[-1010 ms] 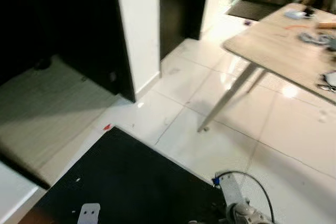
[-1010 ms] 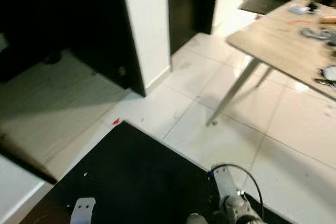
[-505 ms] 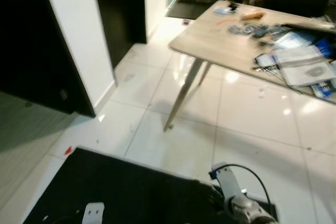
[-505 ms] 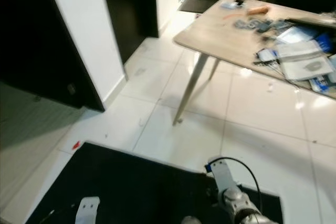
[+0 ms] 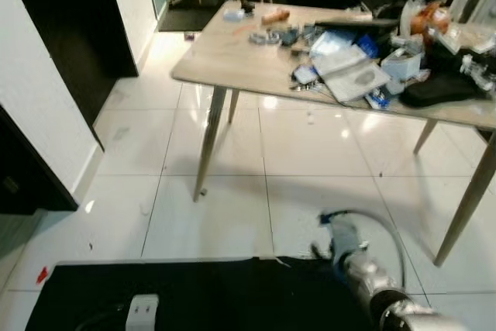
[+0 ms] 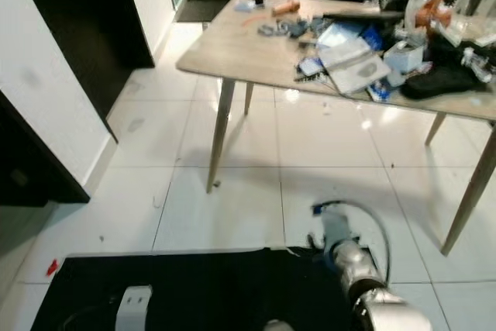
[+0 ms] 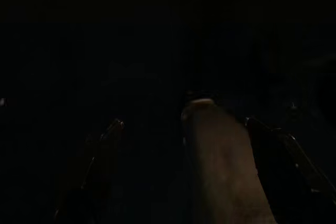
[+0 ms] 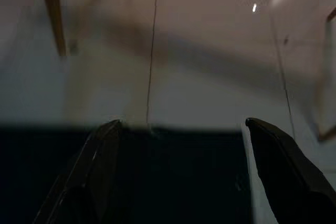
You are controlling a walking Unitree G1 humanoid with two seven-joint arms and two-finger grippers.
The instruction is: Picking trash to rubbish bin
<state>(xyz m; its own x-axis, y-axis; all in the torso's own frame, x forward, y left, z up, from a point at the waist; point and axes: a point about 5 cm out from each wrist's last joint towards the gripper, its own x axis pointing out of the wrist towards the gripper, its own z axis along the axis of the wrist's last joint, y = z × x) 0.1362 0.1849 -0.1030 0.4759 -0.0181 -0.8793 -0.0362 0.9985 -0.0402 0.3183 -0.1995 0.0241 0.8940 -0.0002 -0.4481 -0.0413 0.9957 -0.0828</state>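
Observation:
Small scraps lie on the white tiled floor: a red bit [image 5: 41, 274] beside the black surface [image 5: 194, 296] at the bottom of the eye views, and a pale speck [image 5: 143, 208] near the table's front left leg [image 5: 208, 141]. My right arm [image 5: 360, 265] hangs low at the bottom right, with its cable looped above it. In the right wrist view my right gripper [image 8: 182, 124] is open, over the edge of the black surface and the tiles. The left wrist view is very dark. There my left gripper [image 7: 184, 123] has its fingers apart, with a dim rounded shape [image 7: 220, 166] past them.
A wooden table [image 5: 232, 56] on slim legs stands ahead and to the right, loaded with papers, boxes and a black bag [image 5: 434, 87]. A white wall [image 5: 39, 106] and dark doorways [image 5: 66, 13] are on the left. Chairs stand beyond the table.
The whole picture has swung right: the table now sits ahead and the dark doorways have slid left. My arms have shifted, and the right one has risen.

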